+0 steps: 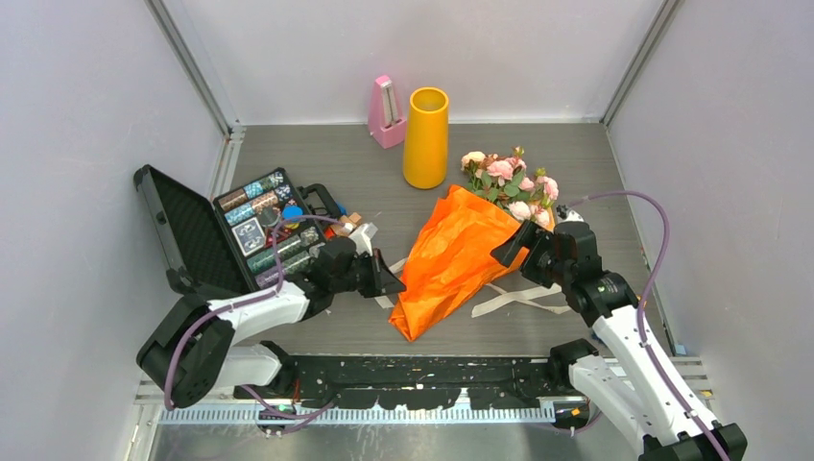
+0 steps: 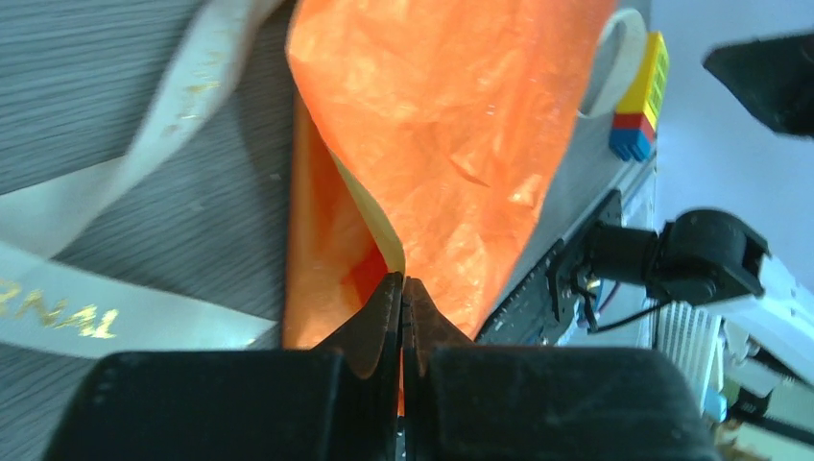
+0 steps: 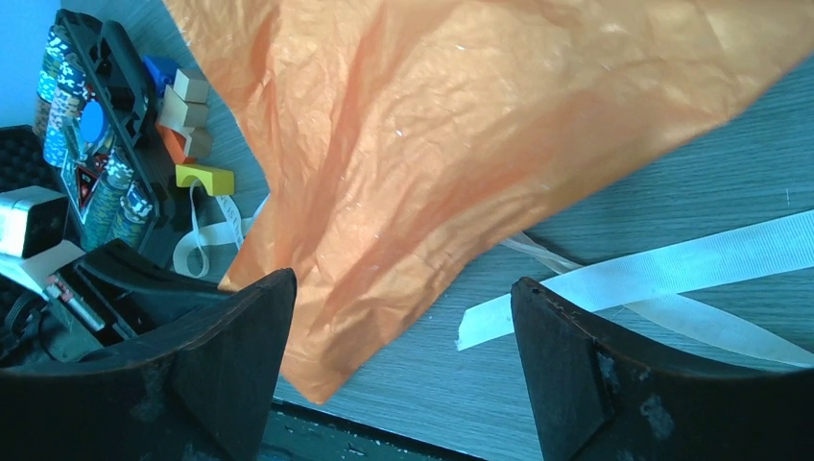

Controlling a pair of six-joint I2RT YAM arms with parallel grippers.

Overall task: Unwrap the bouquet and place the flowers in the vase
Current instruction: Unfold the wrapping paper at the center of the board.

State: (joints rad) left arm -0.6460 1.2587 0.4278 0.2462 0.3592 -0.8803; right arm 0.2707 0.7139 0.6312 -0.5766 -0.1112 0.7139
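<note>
The gray table carries the bouquet, which lies on its side at the centre. Its orange paper cone points toward the arms, and the flowers spill out at the far end, near the upright vase. A beige ribbon lies loose on the table along the cone's right side. The right gripper hovers at that side with its fingers spread wide; the paper's lower edge shows between them, ungrasped. The left gripper has its fingers pressed together, pinching the paper's left edge.
</note>
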